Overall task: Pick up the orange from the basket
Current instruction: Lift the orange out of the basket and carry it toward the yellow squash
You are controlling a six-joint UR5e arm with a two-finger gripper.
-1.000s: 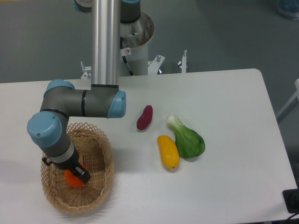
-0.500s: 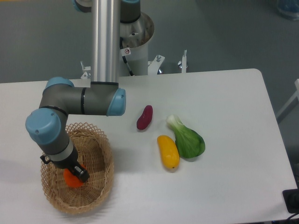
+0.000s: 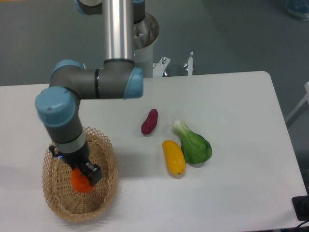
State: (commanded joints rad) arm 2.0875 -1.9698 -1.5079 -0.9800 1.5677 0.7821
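Note:
The orange [image 3: 79, 181] is a small bright-orange fruit over the middle of the basket [image 3: 108, 191], a shallow tan wicker oval at the table's front left. My gripper [image 3: 83, 178] points straight down into the basket and is shut on the orange, its black fingers [image 3: 93, 173] clamped at the fruit's sides. The wrist hides the orange's top. I cannot tell whether the fruit still touches the basket floor.
A purple oblong vegetable [image 3: 149, 121], a yellow-orange oblong vegetable [image 3: 174, 157] and a green leafy bok choy [image 3: 193, 143] lie on the white table to the right of the basket. The arm's base column [image 3: 118, 29] rises at the back.
The arm has risen and swung a little to the right, and the orange has moved with the gripper, sitting slightly right of where it was.

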